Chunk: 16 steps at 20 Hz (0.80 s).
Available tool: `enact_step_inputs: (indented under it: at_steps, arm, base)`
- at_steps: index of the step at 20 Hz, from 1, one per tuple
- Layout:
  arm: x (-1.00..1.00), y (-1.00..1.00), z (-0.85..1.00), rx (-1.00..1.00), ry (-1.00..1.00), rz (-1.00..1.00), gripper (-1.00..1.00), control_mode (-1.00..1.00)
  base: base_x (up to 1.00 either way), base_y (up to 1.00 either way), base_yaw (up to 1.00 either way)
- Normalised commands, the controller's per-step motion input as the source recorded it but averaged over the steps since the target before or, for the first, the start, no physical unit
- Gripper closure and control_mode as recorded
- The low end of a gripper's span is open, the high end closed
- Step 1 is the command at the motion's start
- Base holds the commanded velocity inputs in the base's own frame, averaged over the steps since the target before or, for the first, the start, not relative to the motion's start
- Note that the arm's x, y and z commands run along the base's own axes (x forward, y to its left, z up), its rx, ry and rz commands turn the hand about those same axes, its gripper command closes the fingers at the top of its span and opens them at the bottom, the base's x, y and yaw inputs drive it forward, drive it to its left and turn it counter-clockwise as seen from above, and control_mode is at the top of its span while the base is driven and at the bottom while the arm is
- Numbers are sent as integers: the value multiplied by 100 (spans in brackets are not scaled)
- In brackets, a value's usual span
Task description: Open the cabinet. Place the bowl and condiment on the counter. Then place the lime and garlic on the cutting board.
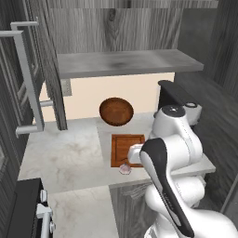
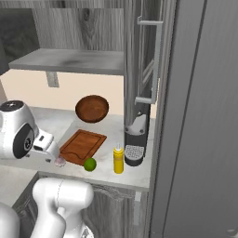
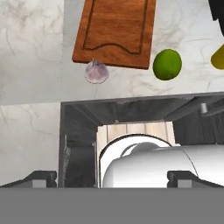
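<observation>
The cabinet (image 1: 32, 79) doors stand open above the surface (image 2: 51, 122). The bowl (image 2: 92, 108) sits at the far side, behind the board (image 2: 83, 144). The garlic (image 3: 96, 72) touches the board's near edge; the lime (image 3: 167, 64) lies just right of it, the condiment (image 2: 118, 159) further right. The pincer (image 3: 112, 178) hangs with its tips wide apart, holding nothing, nearer than the surface's front edge.

Rendered kitchen: marbled counter (image 1: 69, 158), open wall cabinet (image 1: 125, 62), coffee machine (image 2: 135, 139), cutting board (image 2: 82, 145).
</observation>
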Motion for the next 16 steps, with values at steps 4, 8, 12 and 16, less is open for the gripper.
enact_step_inputs:
  at_steps: [4,8,12,16]
  arm:
    - [0,0,-25,0,0,0,-100,-100]
    - [5,0,-28,0,0,0,-100,-100]
    - [16,0,-29,0,0,0,-100,-100]
    - [17,0,-32,0,0,0,-100,-100]
  base:
    - [0,0,0]
    - [0,0,0]
    - [0,0,0]
    - [0,0,0]
